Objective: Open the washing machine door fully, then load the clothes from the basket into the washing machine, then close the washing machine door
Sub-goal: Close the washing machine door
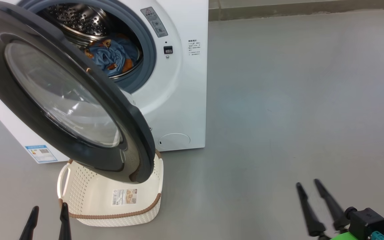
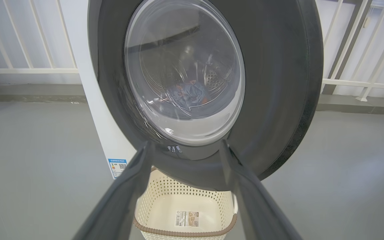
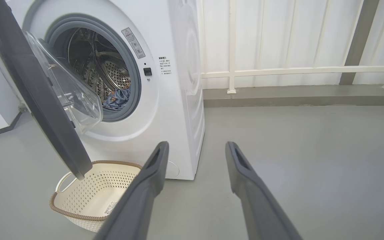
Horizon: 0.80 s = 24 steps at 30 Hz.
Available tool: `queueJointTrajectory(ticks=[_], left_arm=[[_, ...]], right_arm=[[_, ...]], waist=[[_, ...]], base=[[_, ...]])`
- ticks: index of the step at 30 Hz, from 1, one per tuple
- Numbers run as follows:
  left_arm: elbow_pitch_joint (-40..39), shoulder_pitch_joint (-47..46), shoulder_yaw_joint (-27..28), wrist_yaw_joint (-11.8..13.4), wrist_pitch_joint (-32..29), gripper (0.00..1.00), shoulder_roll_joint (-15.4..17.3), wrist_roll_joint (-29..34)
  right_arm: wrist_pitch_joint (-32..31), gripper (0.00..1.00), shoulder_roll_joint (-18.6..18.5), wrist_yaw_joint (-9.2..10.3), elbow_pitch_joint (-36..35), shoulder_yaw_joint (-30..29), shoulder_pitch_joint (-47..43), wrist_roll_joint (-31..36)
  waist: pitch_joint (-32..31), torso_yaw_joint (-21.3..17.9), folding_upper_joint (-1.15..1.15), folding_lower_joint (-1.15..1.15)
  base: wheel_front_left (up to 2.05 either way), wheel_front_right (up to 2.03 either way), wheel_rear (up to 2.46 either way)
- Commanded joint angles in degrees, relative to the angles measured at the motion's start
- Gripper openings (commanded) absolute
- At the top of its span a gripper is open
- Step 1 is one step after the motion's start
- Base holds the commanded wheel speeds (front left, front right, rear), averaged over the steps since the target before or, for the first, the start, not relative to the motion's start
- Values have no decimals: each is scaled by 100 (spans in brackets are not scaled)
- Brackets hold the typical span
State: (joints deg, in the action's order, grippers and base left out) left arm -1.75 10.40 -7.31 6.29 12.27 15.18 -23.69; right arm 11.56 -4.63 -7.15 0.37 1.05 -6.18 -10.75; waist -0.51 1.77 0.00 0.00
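The washing machine (image 1: 178, 83) stands at the left with its door (image 1: 62, 96) swung out over the basket (image 1: 112, 200). The clothes (image 1: 112, 56), blue with orange print, lie inside the steel drum. The basket holds nothing but its sticker. My left gripper (image 1: 50, 207) is open low at the basket's left corner, and in the left wrist view its fingers (image 2: 128, 186) point at the door (image 2: 278, 83), with the clothes (image 2: 187, 95) seen through the glass. My right gripper (image 1: 308, 182) is open over the floor, far right of the machine. The right wrist view shows the door (image 3: 38, 100) edge-on, the clothes (image 3: 118, 98) and the basket (image 3: 88, 196).
Grey floor (image 1: 295, 100) stretches wide to the right of the machine. A white railing (image 3: 295, 70) on a low grey curb runs behind it. A blue label (image 1: 41, 153) sits low on the machine's left side.
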Motion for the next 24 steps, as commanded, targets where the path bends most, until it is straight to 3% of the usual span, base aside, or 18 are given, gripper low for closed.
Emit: queueJointTrajectory(ticks=[1, 14, 24], left_arm=[[-112, -162, 196, 39, 58, 100, 71, 51], [-163, -265, 132, 118, 67, 100, 59, 86], [-154, -582, -75, 70, 92, 100, -23, 145]], right_arm=[[-31, 0, -24, -34, -139, 120, 108, -53], [-66, 0, -159, -34, 18, 275, 319, -196], [-1, 0, -449, -34, 515, 427, 914, -368]], waist=[[6, -1, 0, 0], [162, 82, 0, 0], [446, 499, 0, 0]], base=[[0, 0, 0], [0, 0, 0], [0, 0, 0]])
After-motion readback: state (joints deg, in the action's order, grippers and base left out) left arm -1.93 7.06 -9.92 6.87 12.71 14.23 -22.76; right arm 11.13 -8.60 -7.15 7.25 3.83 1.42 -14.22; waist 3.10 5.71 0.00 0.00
